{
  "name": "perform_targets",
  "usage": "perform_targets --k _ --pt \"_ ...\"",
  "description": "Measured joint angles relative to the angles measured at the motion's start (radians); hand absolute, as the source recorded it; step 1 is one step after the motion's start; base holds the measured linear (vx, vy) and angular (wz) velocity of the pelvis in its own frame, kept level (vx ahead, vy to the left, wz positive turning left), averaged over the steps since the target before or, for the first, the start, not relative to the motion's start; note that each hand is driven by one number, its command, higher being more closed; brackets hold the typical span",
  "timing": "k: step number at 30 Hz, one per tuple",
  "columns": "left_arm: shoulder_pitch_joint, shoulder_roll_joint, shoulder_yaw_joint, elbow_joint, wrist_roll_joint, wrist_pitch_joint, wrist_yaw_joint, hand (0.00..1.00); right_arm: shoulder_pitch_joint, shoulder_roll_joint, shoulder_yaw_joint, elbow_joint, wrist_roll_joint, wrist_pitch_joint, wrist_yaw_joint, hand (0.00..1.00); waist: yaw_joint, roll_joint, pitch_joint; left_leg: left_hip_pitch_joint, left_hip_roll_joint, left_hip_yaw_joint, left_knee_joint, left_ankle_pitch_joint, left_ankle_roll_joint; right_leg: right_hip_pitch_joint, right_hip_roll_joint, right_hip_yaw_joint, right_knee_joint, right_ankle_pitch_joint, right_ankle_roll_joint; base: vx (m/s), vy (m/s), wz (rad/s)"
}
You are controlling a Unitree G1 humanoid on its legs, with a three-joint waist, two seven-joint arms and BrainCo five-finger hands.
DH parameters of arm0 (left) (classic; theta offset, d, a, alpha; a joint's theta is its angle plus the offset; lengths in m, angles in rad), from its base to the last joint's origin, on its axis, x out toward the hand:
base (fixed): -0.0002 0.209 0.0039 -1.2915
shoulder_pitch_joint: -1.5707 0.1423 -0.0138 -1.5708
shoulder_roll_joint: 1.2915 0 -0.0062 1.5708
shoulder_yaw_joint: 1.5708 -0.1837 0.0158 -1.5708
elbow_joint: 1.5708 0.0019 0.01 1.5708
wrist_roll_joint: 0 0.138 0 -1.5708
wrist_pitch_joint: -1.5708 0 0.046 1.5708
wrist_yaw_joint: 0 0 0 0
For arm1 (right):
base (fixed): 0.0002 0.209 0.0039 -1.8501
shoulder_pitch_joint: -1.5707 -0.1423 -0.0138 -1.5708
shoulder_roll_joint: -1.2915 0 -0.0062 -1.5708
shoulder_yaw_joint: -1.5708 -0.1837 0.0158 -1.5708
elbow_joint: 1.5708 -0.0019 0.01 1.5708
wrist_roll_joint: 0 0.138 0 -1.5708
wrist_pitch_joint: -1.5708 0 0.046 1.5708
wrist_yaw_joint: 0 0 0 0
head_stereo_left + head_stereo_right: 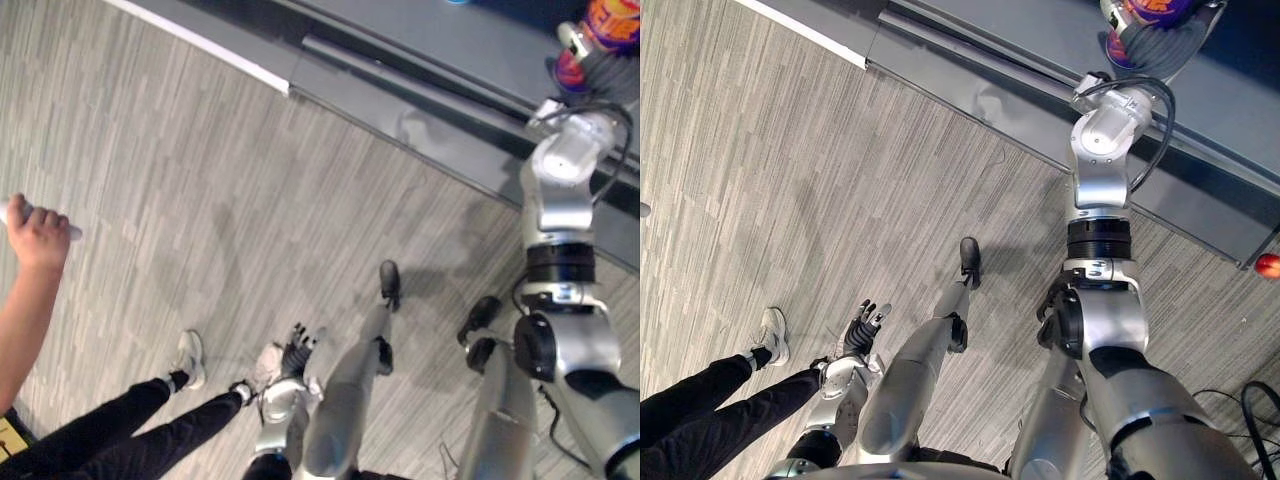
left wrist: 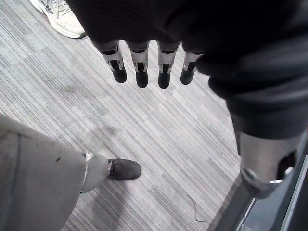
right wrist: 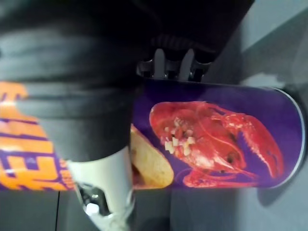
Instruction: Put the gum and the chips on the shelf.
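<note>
Gripping a purple cylindrical chips can (image 3: 216, 134) printed with a red lobster, the right hand (image 3: 72, 57) has its fingers (image 3: 166, 65) curled over one side of the tube and its thumb across the other. The can is held over the flat top of the dark grey shelf (image 1: 450, 60), back from its front edge; I cannot tell whether it touches the surface. The left hand (image 2: 139, 67) hangs low beside the robot above the grey striped carpet floor (image 1: 200, 180), fingers straight and holding nothing. A person's hand (image 1: 38, 235) clasps a small white object at the carpet's left side, with black-trousered legs (image 1: 100, 430) and a white sneaker (image 1: 188, 358) near the left hand.
</note>
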State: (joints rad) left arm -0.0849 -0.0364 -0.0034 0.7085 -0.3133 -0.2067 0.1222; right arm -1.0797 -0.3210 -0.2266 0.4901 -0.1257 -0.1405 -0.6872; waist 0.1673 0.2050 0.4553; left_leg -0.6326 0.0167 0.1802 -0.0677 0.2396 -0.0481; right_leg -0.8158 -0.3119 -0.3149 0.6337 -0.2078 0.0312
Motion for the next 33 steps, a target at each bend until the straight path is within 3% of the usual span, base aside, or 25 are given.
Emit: perform_targets --k 21,28,30,33 --pt "0.001 0.0 -0.002 -0.047 -0.038 -0.001 -0.01 0.0 -0.031 -0.052 0.01 0.077 0.014 0.004 0.0 0.0 -0.002 0.0 0.0 -0.009 -0.003 0.011 0.005 0.002 0.003 -0.018 -0.001 0.017 0.001 0.001 0.0 0.0 -0.002 0.0" --pt "0.001 -0.001 -0.003 -0.043 -0.038 -0.001 -0.011 0.0 0.062 0.0 0.023 0.077 0.019 0.002 0.01 0.0 -0.007 0.0 0.0 0.018 0.017 0.028 0.03 -0.006 0.003 0.031 0.022 0.017 -0.036 0.013 -0.001 0.0 -0.028 -0.09" --pt "0.002 -0.001 -0.001 -0.027 -0.037 -0.001 -0.011 0.0 0.088 0.022 0.034 0.077 0.021 0.0 0.016 0.0 -0.023 -0.001 0.0 0.032 0.024 0.029 0.038 -0.014 0.004 0.056 0.031 0.014 -0.052 0.018 0.0 -0.01 -0.027 -0.08" --pt "0.007 0.0 0.001 -0.019 -0.034 0.0 -0.011 0.0 0.13 0.029 0.051 0.082 0.028 -0.001 0.023 0.0 -0.026 -0.016 -0.005 0.042 0.033 0.036 0.058 -0.031 0.005 0.077 0.041 0.019 -0.066 0.023 0.001 0.0 -0.025 -0.12"
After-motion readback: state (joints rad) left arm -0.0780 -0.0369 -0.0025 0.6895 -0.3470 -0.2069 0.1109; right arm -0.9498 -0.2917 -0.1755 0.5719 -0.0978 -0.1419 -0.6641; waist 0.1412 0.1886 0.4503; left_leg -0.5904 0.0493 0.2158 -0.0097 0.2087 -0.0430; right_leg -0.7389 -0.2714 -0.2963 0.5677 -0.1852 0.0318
